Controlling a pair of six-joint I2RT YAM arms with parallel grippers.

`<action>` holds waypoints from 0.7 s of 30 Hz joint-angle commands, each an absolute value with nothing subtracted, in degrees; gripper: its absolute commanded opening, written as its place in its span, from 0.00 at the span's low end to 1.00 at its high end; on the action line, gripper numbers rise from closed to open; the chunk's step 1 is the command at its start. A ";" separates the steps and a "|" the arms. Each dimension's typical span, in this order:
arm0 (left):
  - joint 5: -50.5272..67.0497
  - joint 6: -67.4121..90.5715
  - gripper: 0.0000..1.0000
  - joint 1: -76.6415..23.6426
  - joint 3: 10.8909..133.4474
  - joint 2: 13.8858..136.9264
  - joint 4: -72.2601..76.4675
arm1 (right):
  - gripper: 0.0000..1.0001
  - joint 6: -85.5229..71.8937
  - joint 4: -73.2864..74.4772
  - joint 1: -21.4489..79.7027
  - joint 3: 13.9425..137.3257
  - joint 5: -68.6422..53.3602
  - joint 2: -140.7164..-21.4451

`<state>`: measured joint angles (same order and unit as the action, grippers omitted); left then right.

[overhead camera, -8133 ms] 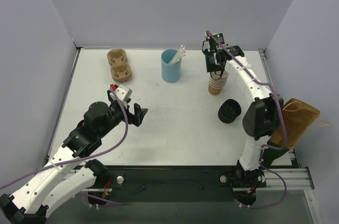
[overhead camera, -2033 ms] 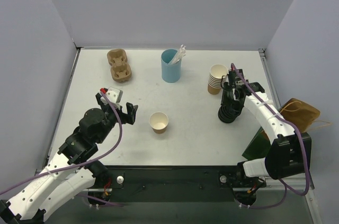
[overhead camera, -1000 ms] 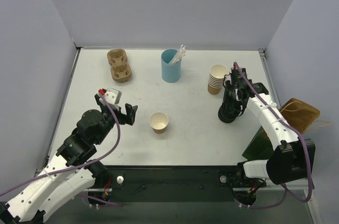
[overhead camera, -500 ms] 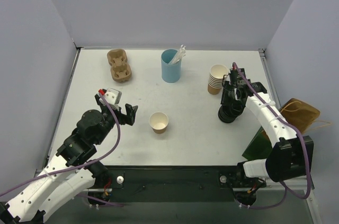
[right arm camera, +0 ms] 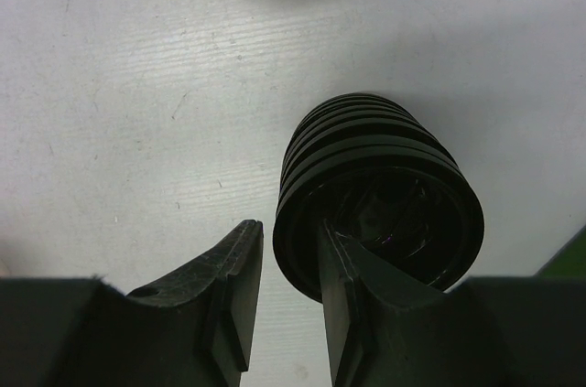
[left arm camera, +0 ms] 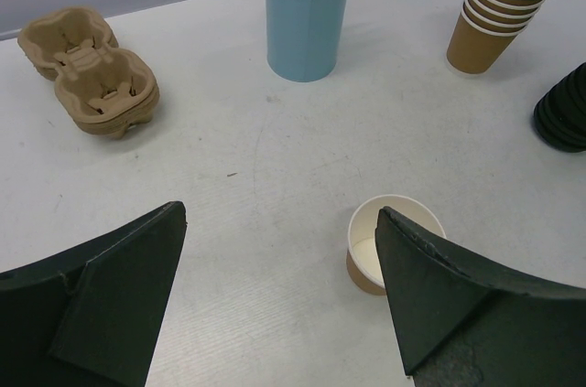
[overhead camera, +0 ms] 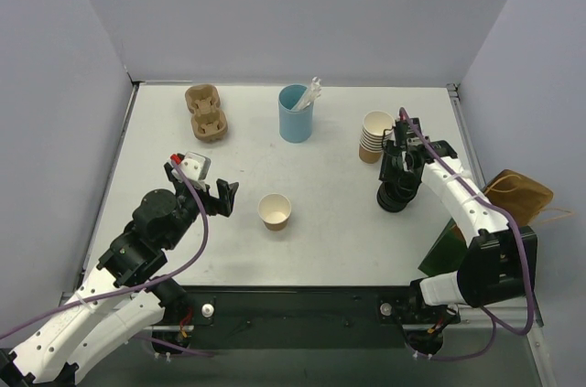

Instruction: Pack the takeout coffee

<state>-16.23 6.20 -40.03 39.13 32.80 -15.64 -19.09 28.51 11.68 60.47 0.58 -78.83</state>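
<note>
Left fingers (left arm camera: 119, 295) stay spread wide just short of the lidless cup (left arm camera: 396, 242) on the table (overhead camera: 330, 222). Farther off, the right fingers (right arm camera: 229, 286) have eased apart, narrowly straddling the top lid (right arm camera: 403, 222) of the black stack (overhead camera: 396, 195). No lid is freed, so capping waits.

no legible text, labels, nos. anywhere
</note>
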 commanded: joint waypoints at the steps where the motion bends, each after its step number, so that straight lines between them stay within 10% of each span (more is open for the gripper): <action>1: -16.00 5.54 0.94 -40.25 40.08 32.43 -12.83 | 0.31 -19.69 28.21 11.95 59.68 0.53 -79.28; 21: -16.00 5.45 0.94 -40.25 40.17 32.34 -12.83 | 0.15 -19.95 27.86 11.95 58.97 0.53 -77.17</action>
<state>-16.23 6.15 -40.03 39.13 32.75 -15.64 -19.53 27.20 11.70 58.70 0.60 -79.35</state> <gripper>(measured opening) 0.944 0.163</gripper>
